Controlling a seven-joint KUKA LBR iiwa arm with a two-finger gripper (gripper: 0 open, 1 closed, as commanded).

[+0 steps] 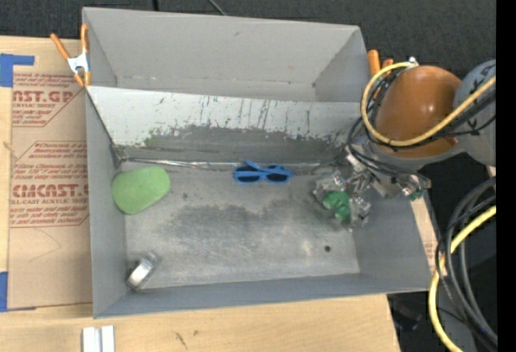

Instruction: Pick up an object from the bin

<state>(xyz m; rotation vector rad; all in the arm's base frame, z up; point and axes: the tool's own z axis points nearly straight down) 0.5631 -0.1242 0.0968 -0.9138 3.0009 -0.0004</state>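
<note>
Grey metal bin (218, 44) seen from above, with the arm entering from the right. The gripper (347, 199) is low over the right part of the bin floor, directly at a small green thing (332, 202) that lies close to the right wall. This is probably the thing to be picked, since nothing else lies near. Whether the gripper is spread, pressed together or pinching the green thing cannot be told, because the wrist and its cables cover the contact. A pale green oval pad (141, 188) rests at the left wall. A pair of blue toy glasses (263, 174) lies at the foot of the back wall. A small silver piece (140, 271) sits in the near left corner. All three are well apart from the gripper, so the approach looks unobstructed.
</note>
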